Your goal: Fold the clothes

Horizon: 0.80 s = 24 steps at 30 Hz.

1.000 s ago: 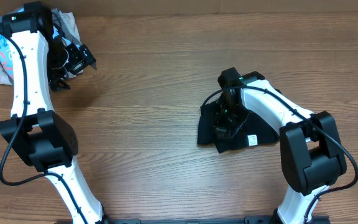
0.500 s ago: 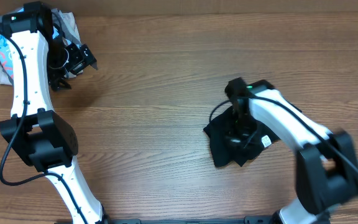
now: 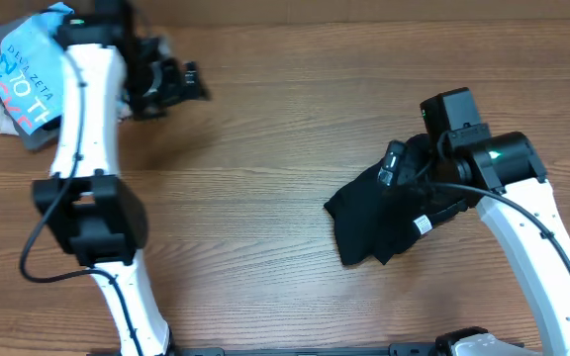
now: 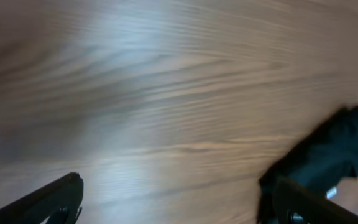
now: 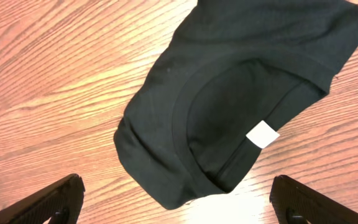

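1. The clothes are 1 plain black garment of soft, matte fabric; it lies in a rumpled, loosely doubled heap on the right part of the counter, a brown surface with long wood grain.
2. A small white label shows near the garment's right edge.
3. At the far left corner a light blue tee with white and red lettering lies crumpled over paler cloth.
4. The right wrist view shows what the overhead view does not: the clothes have a curved neck band; the square label sits inside that band; a thicker folded edge bulges at the lower left.
5. The left wrist view is blurred; it shows mostly bare counter, with the clothes as a dark shape at its right edge.
6. Only the overhead view shows the tee and both white arms.
7. The right arm rises from the near right edge and bends over the garment; the right pincer hangs above the garment's upper part.
8. In its own view the right pincer has its 2 dark fingers far apart in the bottom corners, over wood, with nothing between them.
9. The left arm reaches from the near edge to the far left; the left pincer points right just beside the tee, well apart from the black garment.
10. In its own view the left pincer is spread wide and empty.
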Available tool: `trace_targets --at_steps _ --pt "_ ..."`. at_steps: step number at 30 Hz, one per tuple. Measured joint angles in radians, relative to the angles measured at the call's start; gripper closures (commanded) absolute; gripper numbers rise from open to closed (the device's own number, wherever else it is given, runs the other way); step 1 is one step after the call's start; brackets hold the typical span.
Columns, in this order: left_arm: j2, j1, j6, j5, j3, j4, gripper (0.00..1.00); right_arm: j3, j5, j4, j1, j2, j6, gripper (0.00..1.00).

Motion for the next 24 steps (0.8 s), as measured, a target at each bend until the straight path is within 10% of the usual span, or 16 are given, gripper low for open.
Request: trace_targets --at_steps 24 --pt "0.220 -0.539 0.070 0.196 -0.164 0.377 0.00 0.043 -0.166 0.076 -0.410 -0.213 -0.069 0.00"
